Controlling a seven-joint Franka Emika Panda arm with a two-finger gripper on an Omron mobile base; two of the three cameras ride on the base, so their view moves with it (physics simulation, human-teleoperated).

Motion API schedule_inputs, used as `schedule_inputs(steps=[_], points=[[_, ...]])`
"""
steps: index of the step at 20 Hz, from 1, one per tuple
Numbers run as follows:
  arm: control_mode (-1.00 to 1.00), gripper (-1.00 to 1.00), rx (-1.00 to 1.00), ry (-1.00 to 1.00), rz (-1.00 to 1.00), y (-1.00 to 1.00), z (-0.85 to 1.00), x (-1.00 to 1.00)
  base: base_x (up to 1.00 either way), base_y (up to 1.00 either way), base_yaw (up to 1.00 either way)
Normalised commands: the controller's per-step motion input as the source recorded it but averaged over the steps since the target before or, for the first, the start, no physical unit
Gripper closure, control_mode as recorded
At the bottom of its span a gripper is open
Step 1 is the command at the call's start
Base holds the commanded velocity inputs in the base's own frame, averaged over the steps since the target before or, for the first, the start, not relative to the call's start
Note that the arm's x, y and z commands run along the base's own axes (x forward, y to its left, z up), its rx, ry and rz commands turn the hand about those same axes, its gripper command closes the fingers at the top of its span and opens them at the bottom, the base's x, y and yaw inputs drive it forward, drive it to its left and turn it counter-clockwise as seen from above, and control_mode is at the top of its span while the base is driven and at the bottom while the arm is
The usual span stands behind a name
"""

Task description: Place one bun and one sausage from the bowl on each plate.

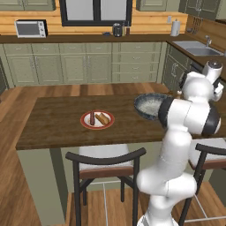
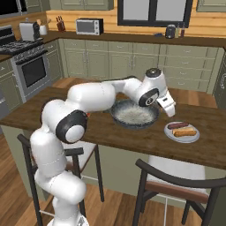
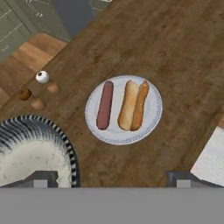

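Observation:
The pale grey plate (image 3: 118, 136) lies under my gripper (image 3: 113, 179), with a sausage (image 3: 105, 105) and a bun (image 3: 133, 105) side by side on it. My fingertips (image 3: 43, 179) stand wide apart, open, with nothing between them. The dark bowl (image 3: 65, 146) sits just beside this plate, and its speckled inside shows nothing in it. In the right base view my hand (image 2: 166, 105) hangs over the gap between the bowl (image 2: 132, 114) and the grey plate (image 2: 181, 139). The red-rimmed plate (image 1: 86, 120) lies further along the table from the bowl (image 1: 148, 103) and also bears a sausage (image 1: 92, 117) and a bun (image 1: 103, 118).
All of it rests on a dark wooden island table (image 1: 53, 119). A pair of salt (image 3: 42, 77) and pepper mills, one white-topped and one brown-topped, stand near the bowl's far side. Chairs stand at the near edge (image 1: 106, 161), (image 2: 176, 181). My own arm arches over the bowl.

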Motion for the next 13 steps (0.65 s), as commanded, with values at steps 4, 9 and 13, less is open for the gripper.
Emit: schedule_inputs(steps=[4, 9, 13], points=[[-1.0, -1.0, -0.17, -0.36, 0.0, 0.72, 0.75, -1.0, 0.0, 0.0, 0.0], [-1.0, -1.0, -0.2, -0.39, 0.03, 0.72, 0.57, -1.0, 0.0, 0.0, 0.0], [-1.0, -1.0, -0.25, -0.35, 0.03, 0.89, 0.44, -1.0, 0.0, 0.0, 0.0]])
